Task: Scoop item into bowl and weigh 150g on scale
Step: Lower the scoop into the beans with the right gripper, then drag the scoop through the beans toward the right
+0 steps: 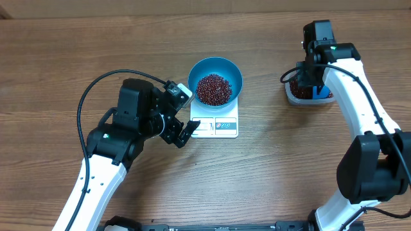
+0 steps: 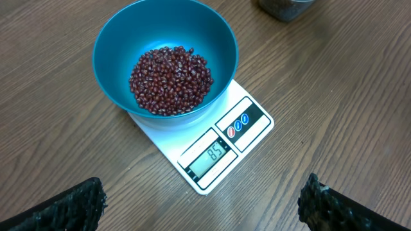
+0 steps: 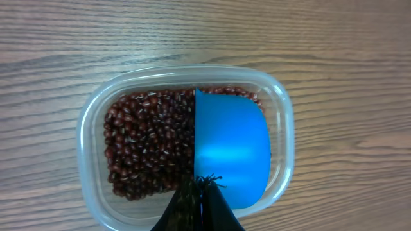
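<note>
Beans (image 2: 170, 80) heaped in blue bowl (image 2: 115, 45) on white scale (image 2: 221, 151) on counter (image 2: 334, 96), left fingers (image 2: 70, 208) spread wide and empty near scale, right fingers (image 3: 199, 205) pinched on blue scoop (image 3: 231, 154) over tub (image 3: 90, 128) of more beans

Deep blue bowl (image 2: 115, 51) of red-brown beans (image 2: 170, 80) upright on white scale (image 2: 173, 144); display (image 2: 212, 154) at 85

A flat brown wood-grain tabletop (image 1: 64, 51) fills the whole background of every view, its long grain running side to side from overhead under soft, even light.
</note>
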